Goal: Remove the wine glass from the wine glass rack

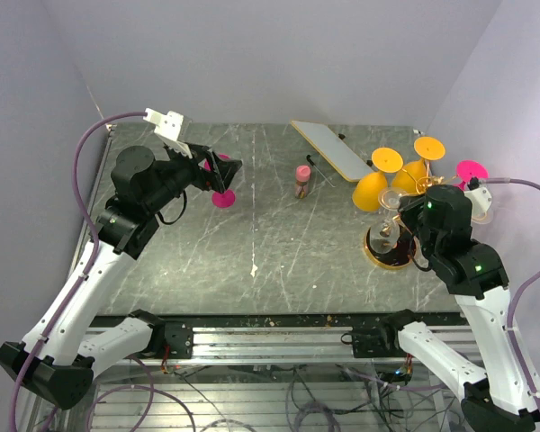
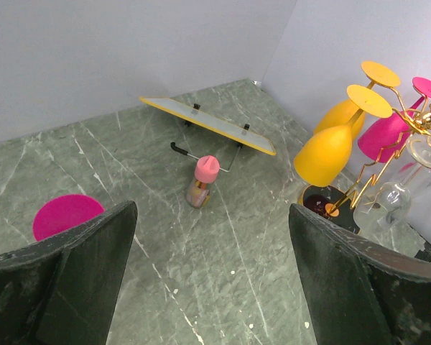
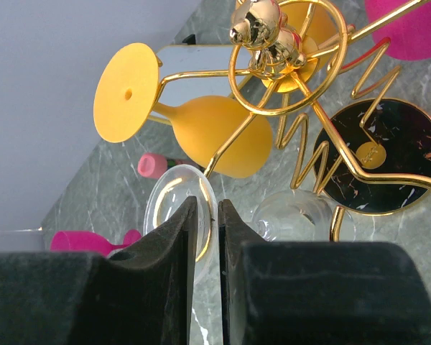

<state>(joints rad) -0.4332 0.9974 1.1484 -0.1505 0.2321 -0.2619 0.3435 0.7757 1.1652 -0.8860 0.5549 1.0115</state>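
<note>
Gold wire of the wine glass rack (image 3: pixel 266 36) fills the upper right of the right wrist frame, and the clear wine glass (image 3: pixel 294 214) hangs on it, not yet lifted off. Right gripper (image 3: pixel 217 210) is pinched almost shut, seemingly on the rim of the glass's foot (image 3: pixel 169 201) at lower centre. Left gripper (image 2: pixel 212 212) gapes wide, holding nothing, in the upper left of the overhead frame. Grasp looks made; sliding the glass out of its loop is what's left.
</note>
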